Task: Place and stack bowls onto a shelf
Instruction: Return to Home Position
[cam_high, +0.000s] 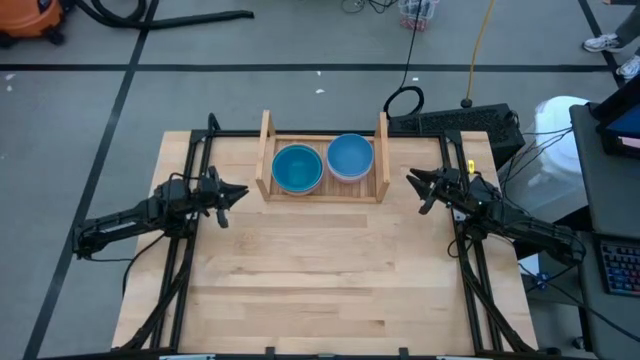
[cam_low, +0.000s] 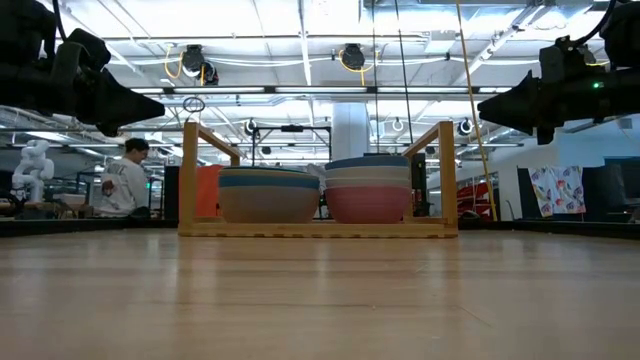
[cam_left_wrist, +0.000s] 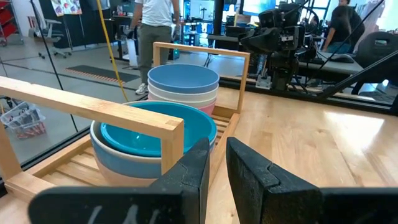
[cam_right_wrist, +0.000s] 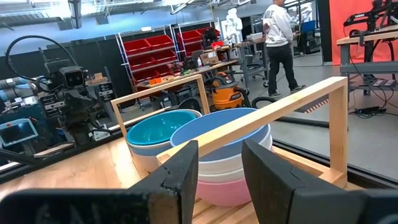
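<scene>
Seemingly complete, two stacks of bowls (cam_high: 296, 168) are seen on the shelf (cam_high: 266, 150). Flanking the shelf, the left end effector (cam_high: 230, 197) and right end effector (cam_high: 418, 190) are held empty, fingers parted. Its side boards could be clipped, and the stacks toppled, by an inward swing.

We see a light wooden surface (cam_high: 330, 290) on a grey floor (cam_high: 80, 110) crossed by dark lines. An orange vacuum (cam_high: 28, 18) sits far left, and a yellow cable (cam_high: 482, 45) trails beyond. A person (cam_low: 122, 182) in white and a rack of red bins (cam_right_wrist: 152, 50) occupy the room behind.
</scene>
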